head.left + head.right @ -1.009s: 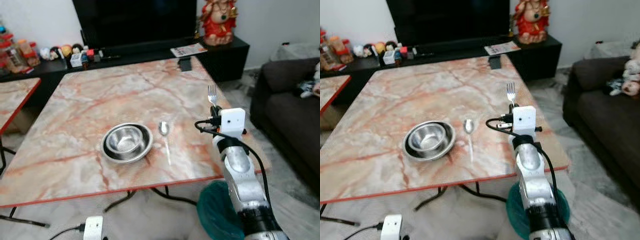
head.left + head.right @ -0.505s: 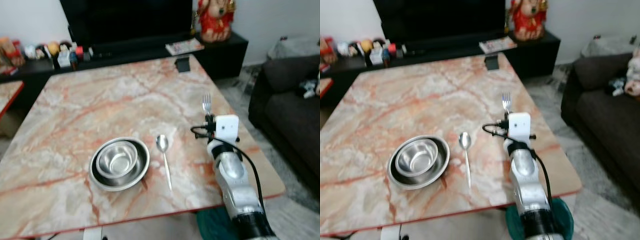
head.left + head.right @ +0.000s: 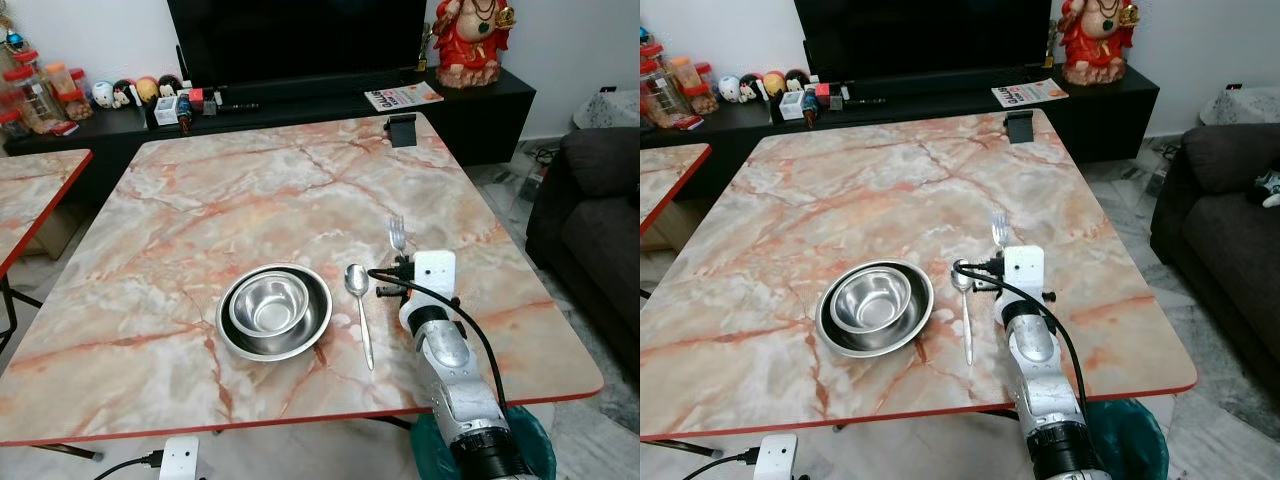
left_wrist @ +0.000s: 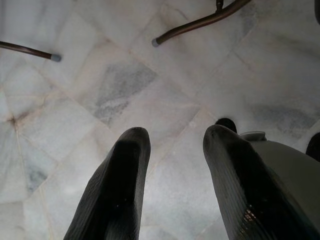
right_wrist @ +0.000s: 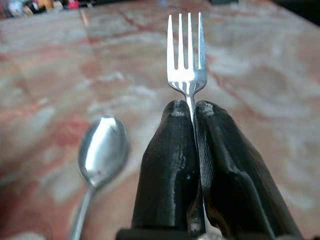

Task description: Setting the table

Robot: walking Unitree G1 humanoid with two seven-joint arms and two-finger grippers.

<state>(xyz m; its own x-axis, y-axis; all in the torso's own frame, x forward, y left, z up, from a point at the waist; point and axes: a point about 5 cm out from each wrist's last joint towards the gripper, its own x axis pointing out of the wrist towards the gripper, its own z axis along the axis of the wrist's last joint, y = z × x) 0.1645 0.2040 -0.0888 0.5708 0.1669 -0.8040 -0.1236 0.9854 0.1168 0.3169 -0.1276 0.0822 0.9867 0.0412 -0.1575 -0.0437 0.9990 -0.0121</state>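
Your right gripper (image 5: 192, 112) is clamped on the fork (image 5: 186, 55), tines pointing away, just right of the spoon (image 3: 358, 300) and parallel to it; the bowl (image 3: 274, 310) lies left of the spoon.

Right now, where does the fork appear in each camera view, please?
Left eye view: fork upright above the right wrist, right of the spoon.
Right eye view: centre, right of the spoon.
Right wrist view: top centre, between the right gripper fingers.
Left wrist view: floor, no fork.
Shared landmark: the spoon.
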